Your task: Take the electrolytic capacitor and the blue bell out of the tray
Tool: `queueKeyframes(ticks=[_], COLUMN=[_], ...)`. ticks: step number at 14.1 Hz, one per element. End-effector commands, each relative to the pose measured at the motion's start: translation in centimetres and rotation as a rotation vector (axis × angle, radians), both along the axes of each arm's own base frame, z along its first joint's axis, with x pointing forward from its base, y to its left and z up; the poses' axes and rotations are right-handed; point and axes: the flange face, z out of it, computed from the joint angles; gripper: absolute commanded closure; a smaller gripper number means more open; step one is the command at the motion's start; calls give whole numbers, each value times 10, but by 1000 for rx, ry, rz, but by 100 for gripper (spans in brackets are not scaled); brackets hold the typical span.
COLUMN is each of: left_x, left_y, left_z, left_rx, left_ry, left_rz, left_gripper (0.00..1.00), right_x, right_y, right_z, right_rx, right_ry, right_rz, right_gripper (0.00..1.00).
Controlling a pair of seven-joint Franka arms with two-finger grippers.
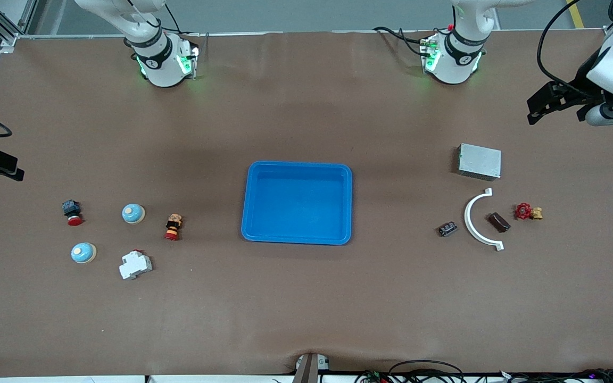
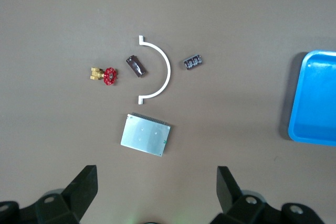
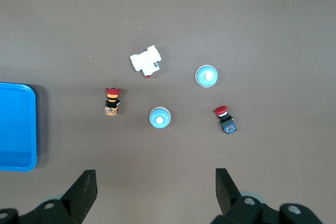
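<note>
**Both arms raised, nothing held**

Left gripper (image 2: 155, 182) hangs over the left arm's end of the bench (image 1: 306, 298), jaws wide, empty. Right gripper (image 3: 155, 182) over the right arm's end, jaws wide, empty.

Capacitor (image 1: 448, 229) lies just beside a white curved bracket (image 1: 480, 220). Two blue bells (image 1: 133, 213) (image 1: 83, 252) sit near a white circuit breaker (image 1: 135, 264). Blue tray (image 1: 297, 237) at bench centre.

Two bells (image 1: 133, 213); two pushbuttons (image 1: 72, 211); one capacitor (image 1: 448, 229).
</note>
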Motion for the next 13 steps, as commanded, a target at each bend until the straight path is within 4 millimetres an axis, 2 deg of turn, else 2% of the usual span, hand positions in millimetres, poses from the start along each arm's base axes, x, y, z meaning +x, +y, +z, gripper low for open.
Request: queueKeyframes(ticks=[1, 4, 9, 13], left_x=[4, 4, 9, 8], left_y=[1, -1, -2, 5], left_z=[5, 4, 0, 0], left_rx=[-6, -7, -4, -3], left_ry=[-37, -41, -28, -5], left_rz=[4, -11, -37, -27], left_gripper=[0, 0, 0, 0], right_x=[-13, -14, -40, -55], right_y=[-3, -5, -5, -4], right_z=[4, -4, -9, -4], right_rx=[5, 10, 19, 22], right_ry=[0, 5, -29, -34], right_rz=[4, 0, -2, 0], right_gripper=[0, 0, 0, 0])
